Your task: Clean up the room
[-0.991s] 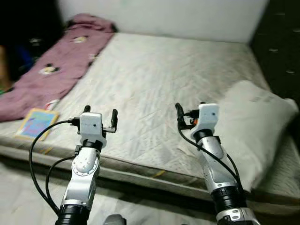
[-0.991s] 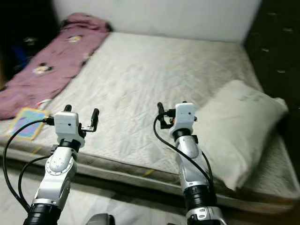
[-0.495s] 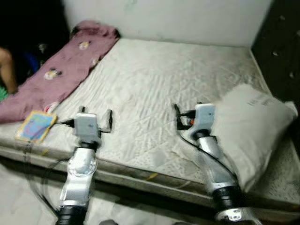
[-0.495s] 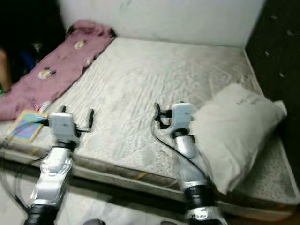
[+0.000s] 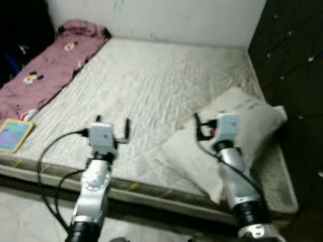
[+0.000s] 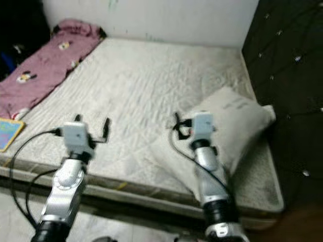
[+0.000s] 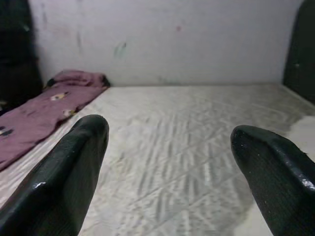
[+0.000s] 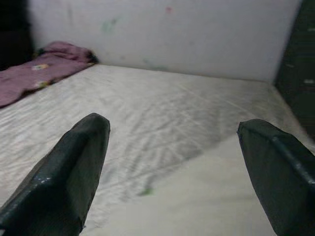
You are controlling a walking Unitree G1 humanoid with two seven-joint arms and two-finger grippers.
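A bare quilted mattress (image 5: 151, 85) lies before me. A pale pillow (image 5: 227, 141) rests on its right side near the dark headboard. A crumpled pink blanket (image 5: 45, 63) with cartoon prints lies along the mattress's far left. A colourful book (image 5: 14, 134) sits at the left front corner. My left gripper (image 5: 112, 127) is held open above the mattress's front edge, nothing between its fingers (image 7: 64, 177). My right gripper (image 5: 208, 127) hovers open over the pillow's near end, also holding nothing.
A dark tufted headboard (image 5: 292, 65) stands along the right. A white wall (image 5: 161, 20) runs behind the bed. Pale floor (image 5: 30, 212) shows in front of the mattress edge. Dark clutter sits in shadow at the far left.
The whole picture has shifted: the camera turned right, so the pillow now sits nearer the centre and the book nearer the left edge. Both grippers stay open in the same pose.
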